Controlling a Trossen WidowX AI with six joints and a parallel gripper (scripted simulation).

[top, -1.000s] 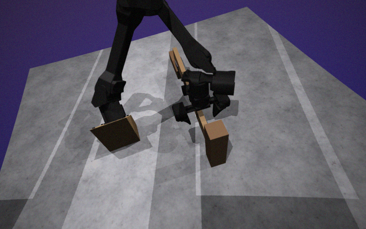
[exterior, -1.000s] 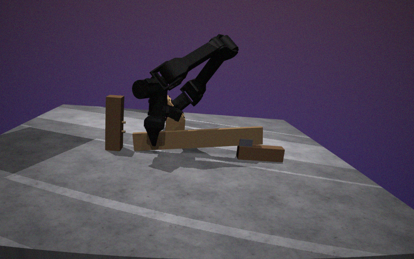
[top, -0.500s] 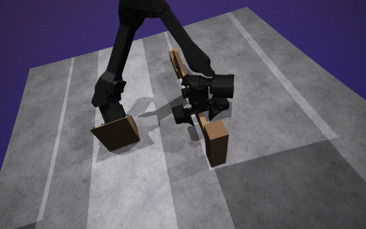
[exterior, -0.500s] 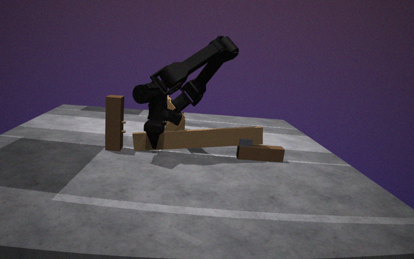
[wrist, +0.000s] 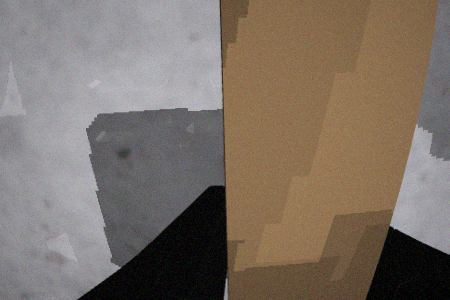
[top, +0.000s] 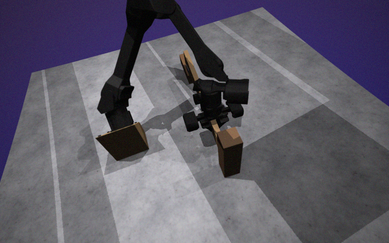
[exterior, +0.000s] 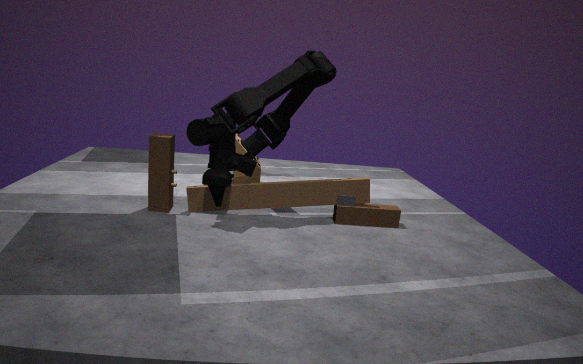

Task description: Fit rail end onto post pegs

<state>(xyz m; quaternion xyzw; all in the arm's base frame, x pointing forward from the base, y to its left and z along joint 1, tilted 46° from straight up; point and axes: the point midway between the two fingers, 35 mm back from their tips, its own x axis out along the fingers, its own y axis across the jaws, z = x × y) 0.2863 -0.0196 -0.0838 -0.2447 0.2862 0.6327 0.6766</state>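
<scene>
The rail (top: 191, 66) (exterior: 284, 194) (wrist: 320, 87) slopes down toward the post, its near end at or just above the table. Its far end sits in the grey bracket (exterior: 346, 200) on the low footboard block (top: 189, 78) (exterior: 366, 216). The upright post (top: 230, 158) (exterior: 160, 174) stands just beyond the near end, with a small gap. Its upper peg (exterior: 174, 172) and lower peg (exterior: 174, 184) are bare, and both sit above mid-height of the rail's end. My gripper (top: 214, 123) (exterior: 218, 201) (wrist: 258, 199) points down, shut across the rail near that end. The end holes are hidden.
A tan wooden wedge-shaped block (top: 123, 144) (exterior: 247, 183) stands to one side of the rail, against the dark base of the arm. The arm arches over from there to the rail. The post stands close to my gripper, taller than the rail.
</scene>
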